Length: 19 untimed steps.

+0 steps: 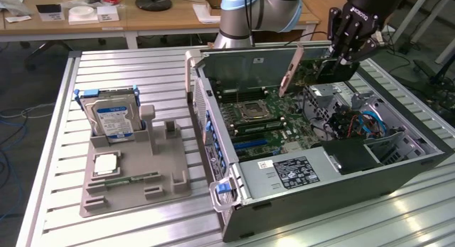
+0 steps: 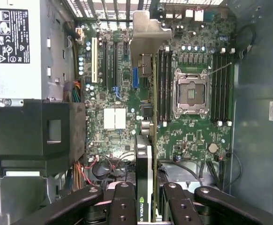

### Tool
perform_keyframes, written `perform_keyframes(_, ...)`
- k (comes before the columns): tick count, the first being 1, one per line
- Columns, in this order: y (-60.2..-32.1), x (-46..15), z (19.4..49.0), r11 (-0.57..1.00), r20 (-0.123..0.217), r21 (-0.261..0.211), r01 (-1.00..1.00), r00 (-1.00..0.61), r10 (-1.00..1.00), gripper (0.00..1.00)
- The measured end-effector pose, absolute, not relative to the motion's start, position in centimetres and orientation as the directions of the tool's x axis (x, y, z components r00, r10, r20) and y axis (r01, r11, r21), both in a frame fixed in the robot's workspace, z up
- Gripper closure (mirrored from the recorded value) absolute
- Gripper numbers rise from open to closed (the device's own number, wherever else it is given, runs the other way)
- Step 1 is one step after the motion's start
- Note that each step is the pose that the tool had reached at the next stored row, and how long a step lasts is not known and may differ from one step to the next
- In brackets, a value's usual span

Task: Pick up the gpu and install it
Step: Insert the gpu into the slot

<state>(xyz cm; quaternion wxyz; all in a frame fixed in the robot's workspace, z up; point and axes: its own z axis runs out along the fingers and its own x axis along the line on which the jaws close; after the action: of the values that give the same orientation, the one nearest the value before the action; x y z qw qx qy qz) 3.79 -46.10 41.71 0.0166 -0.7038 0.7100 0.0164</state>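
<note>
One thin flat gpu [image 2: 144, 154] in pincer [image 2: 146, 194]

**Card edge-on, grip running off the frame**

In the wrist view the gpu [image 2: 144, 159] is turning its thin edge to the camera, hiding its face. Its near end is running off the picture's edge together with the gripper [image 2: 148, 197] fingers [image 2: 122, 204] (they seem to be pinching it). In the exterior view the arm [image 1: 245, 18] is being cropped at the top, and the power supply label [image 1: 291, 170] is printing too small to read.

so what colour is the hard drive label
Blue and white label; clearest in the exterior view.
</note>
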Motion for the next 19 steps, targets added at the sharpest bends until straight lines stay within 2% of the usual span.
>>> perform_keyframes(19, -46.0, 2.4, 41.7, 0.009, -0.047, 0.000, -1.000, -0.009, -0.999, 0.73)
